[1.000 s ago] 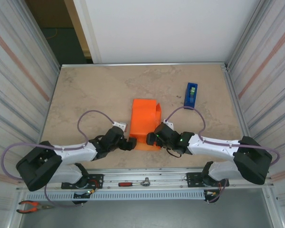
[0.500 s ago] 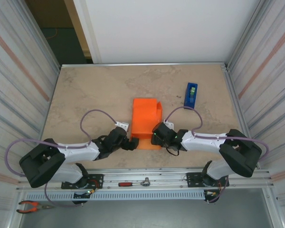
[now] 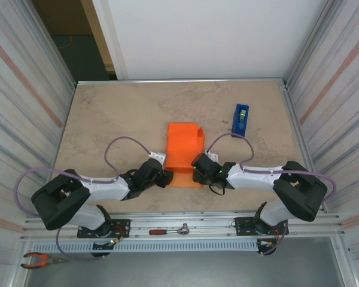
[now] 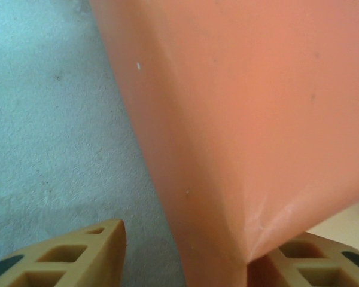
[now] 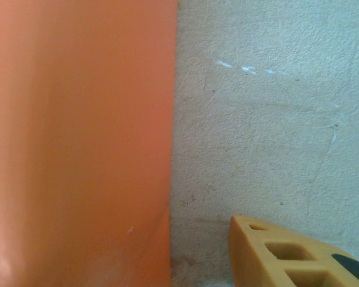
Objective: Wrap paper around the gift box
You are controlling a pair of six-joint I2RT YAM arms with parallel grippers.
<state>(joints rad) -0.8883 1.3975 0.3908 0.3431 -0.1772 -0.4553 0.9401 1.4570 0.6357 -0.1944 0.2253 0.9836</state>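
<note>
The orange paper [image 3: 183, 152] lies folded into a narrow parcel at the table's middle; the gift box is hidden, presumably inside it. My left gripper [image 3: 166, 177] sits at the parcel's near left corner. In the left wrist view the paper [image 4: 251, 119] runs down between the tan fingers [image 4: 72, 257], and bare table shows between the left finger and the paper. My right gripper [image 3: 197, 170] is at the near right edge. In the right wrist view the paper [image 5: 78, 143] covers the left half, and one finger [image 5: 293, 257] stands apart from its edge.
A blue tape dispenser [image 3: 240, 119] stands at the back right of the beige table [image 3: 113, 119]. Metal walls close in both sides. A ratchet [image 3: 170, 230] and pliers [image 3: 39, 259] lie on the rail below the arm bases.
Both grippers have moved in against the parcel's near corners, and their jaws have narrowed from wide open. The curled flap on the parcel's right has settled flatter.
</note>
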